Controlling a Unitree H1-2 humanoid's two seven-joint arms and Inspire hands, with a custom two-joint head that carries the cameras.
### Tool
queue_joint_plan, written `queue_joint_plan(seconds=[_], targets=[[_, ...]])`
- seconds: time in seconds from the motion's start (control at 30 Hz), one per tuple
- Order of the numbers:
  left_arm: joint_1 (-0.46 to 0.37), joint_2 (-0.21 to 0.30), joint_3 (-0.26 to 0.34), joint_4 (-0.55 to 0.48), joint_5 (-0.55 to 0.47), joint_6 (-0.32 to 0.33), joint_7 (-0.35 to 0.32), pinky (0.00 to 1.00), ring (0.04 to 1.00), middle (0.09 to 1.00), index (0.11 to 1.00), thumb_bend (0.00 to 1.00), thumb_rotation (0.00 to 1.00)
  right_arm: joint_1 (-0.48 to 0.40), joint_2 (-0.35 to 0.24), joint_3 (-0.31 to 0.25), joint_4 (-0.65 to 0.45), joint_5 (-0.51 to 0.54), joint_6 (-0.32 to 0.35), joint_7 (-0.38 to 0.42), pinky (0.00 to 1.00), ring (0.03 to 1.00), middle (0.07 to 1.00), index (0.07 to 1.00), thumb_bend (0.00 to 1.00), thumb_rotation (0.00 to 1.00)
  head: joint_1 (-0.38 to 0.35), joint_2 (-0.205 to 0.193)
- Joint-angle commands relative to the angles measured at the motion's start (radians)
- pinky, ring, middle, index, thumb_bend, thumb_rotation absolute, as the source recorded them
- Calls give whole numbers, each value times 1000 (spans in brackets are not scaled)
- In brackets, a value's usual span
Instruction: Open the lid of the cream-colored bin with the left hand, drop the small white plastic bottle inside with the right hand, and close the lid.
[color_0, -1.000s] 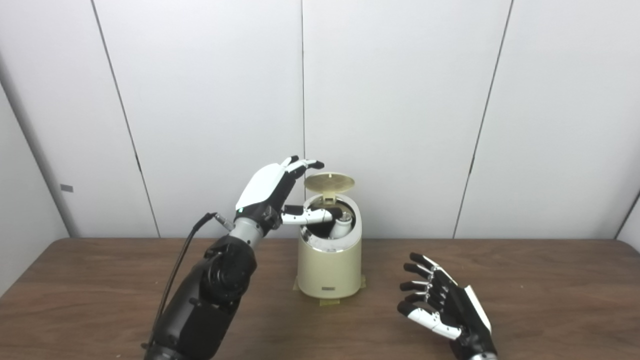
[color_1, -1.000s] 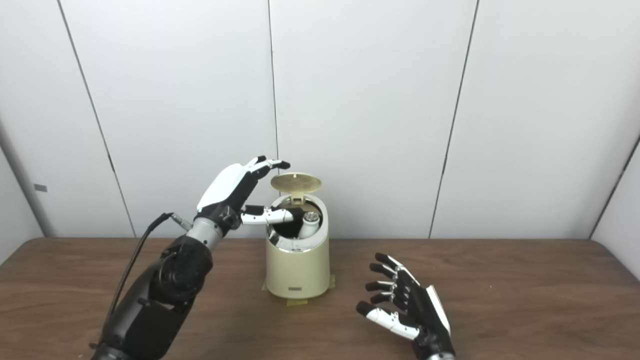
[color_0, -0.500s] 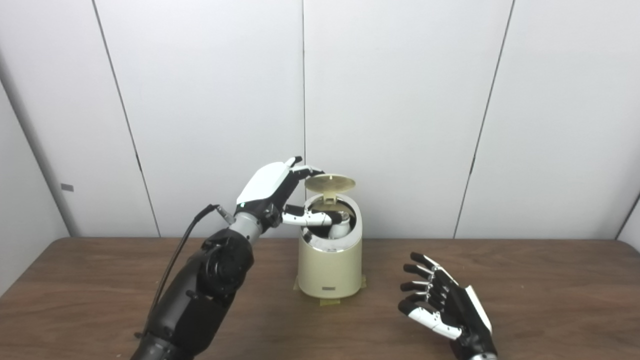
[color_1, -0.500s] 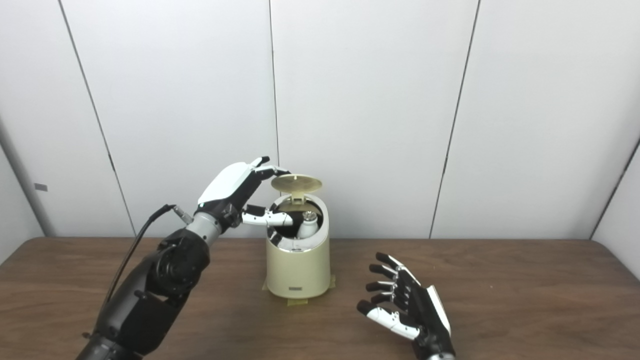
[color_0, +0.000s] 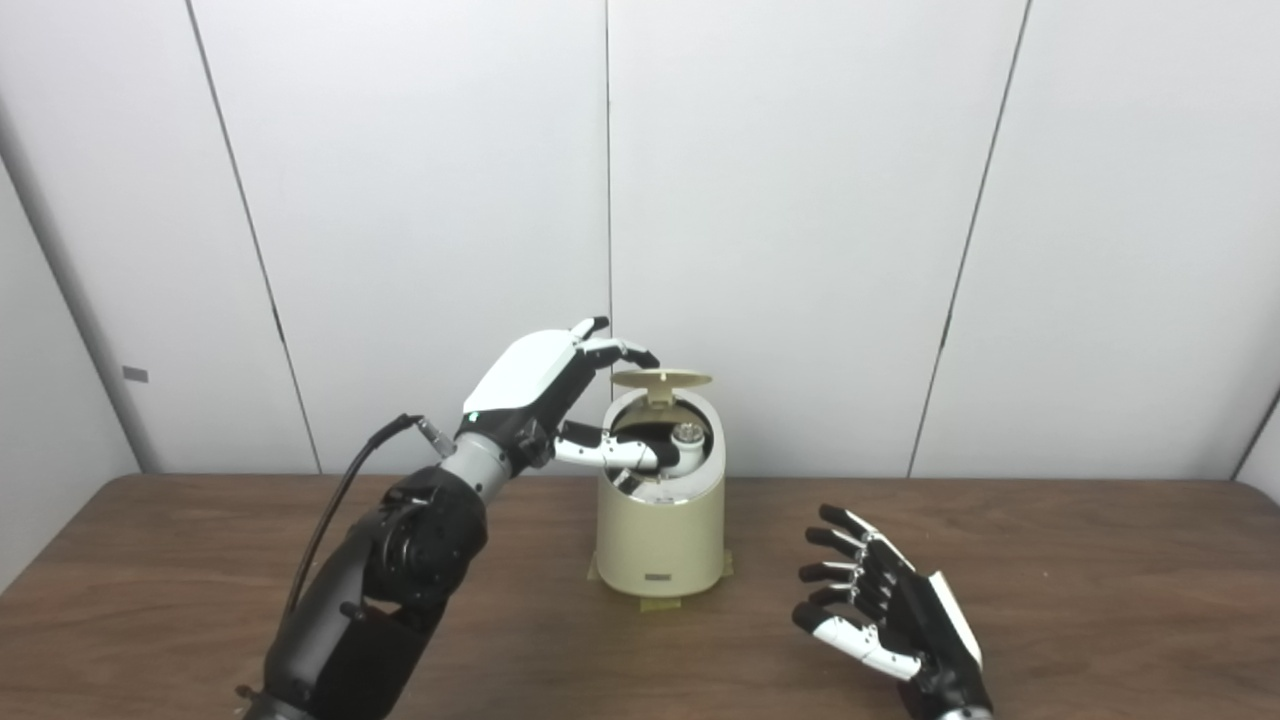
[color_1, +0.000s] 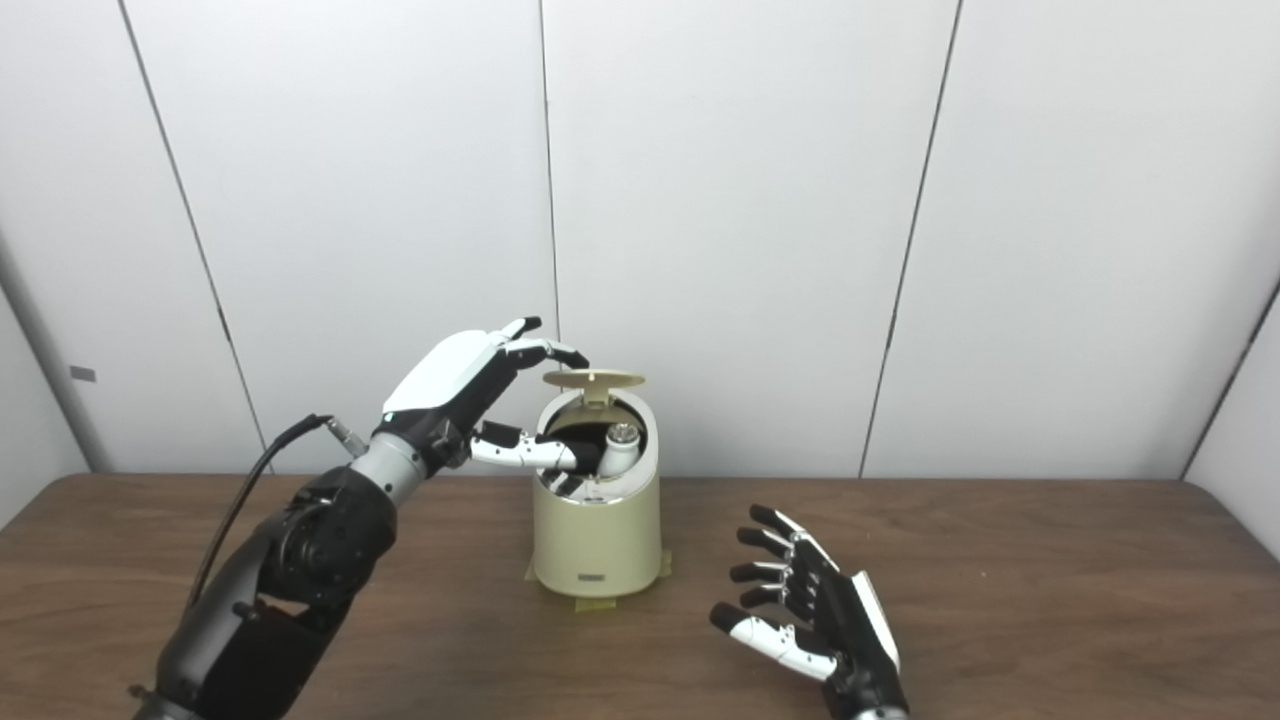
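Note:
The cream-coloured bin (color_0: 660, 540) stands at the table's middle, near the back. Its round lid (color_0: 665, 379) is hinged at the back and hangs about level above the opening, with a gap below it. The small white plastic bottle (color_0: 688, 445) leans inside the bin, its cap showing at the rim. My left hand (color_0: 540, 385) is open at the bin's upper left. Its fingers curl over the lid's left edge and its thumb reaches across the opening below. My right hand (color_0: 880, 610) is open and empty, low over the table to the bin's front right.
The brown wooden table (color_0: 1100, 580) stretches to both sides of the bin. A patch of tape (color_0: 655, 603) lies under the bin's front. A black cable (color_0: 340, 500) loops off my left forearm. White wall panels stand close behind the table.
The lid has tipped forward and down from a raised tilt to about level. My left hand's fingers have followed it down and the forearm has shifted a little left. The right hand has stayed put.

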Motion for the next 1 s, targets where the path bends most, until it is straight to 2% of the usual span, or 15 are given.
queue_joint_plan(seconds=[0.0,0.2,0.37,0.6,0.97], targets=[[-31,6,19,-48,-26,1,-8,1000,1000,856,800,910,555,-29,2,-4,-33,1,-29,-12,554,661,791,844,853,383,-1,1],[-4,-3,23,-57,-55,-9,-22,1000,1000,846,791,920,522,-27,4,-3,-43,-2,-22,-12,552,659,794,846,845,385,-3,5],[16,0,16,-67,-60,-11,-42,1000,1000,852,795,918,550,-27,7,-5,-44,5,-22,-10,550,658,796,846,857,398,-5,8],[26,24,-34,-74,22,-27,-48,1000,1000,838,808,908,567,-29,7,-2,-46,5,-23,-8,552,659,798,845,850,399,-12,15],[40,56,-123,-51,213,-116,-3,1000,975,800,793,919,543,-20,17,-3,-86,-1,18,-15,553,668,802,839,858,397,-24,28]])
